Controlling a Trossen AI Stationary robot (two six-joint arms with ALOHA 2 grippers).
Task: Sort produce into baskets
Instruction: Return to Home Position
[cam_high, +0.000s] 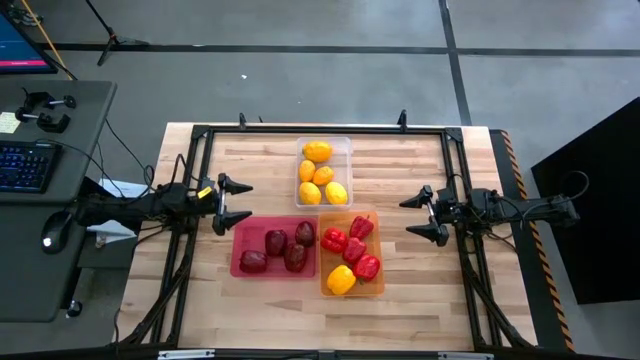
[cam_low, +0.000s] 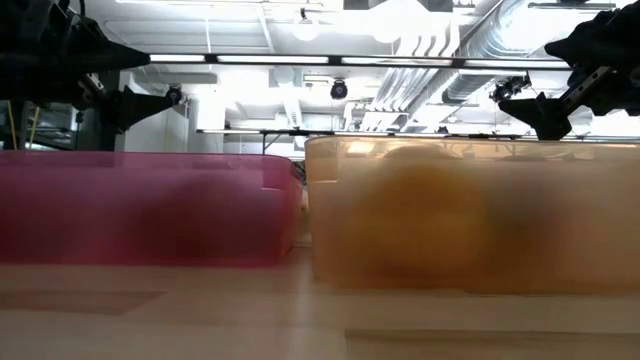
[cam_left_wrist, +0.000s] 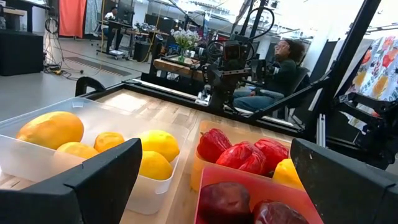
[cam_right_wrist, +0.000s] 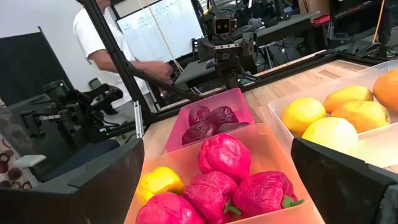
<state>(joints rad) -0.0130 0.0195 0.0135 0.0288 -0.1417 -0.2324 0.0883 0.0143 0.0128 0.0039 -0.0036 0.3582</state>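
Three bins stand in the middle of the table. The clear bin (cam_high: 323, 171) holds several yellow-orange citrus pieces (cam_high: 318, 152). The pink bin (cam_high: 274, 246) holds several dark maroon pieces (cam_high: 276, 242). The orange bin (cam_high: 350, 253) holds several red peppers (cam_high: 347, 248) and one yellow pepper (cam_high: 341, 279). My left gripper (cam_high: 237, 202) is open and empty, left of the pink bin. My right gripper (cam_high: 415, 214) is open and empty, right of the orange bin. Both hover above the table.
A black frame (cam_high: 320, 130) runs around the wooden table. A desk with a keyboard (cam_high: 25, 165) stands off the table's left edge. People show in the room beyond, in the wrist views (cam_left_wrist: 283, 62) (cam_right_wrist: 102, 37). Bare wood lies near the front edge (cam_high: 300, 320).
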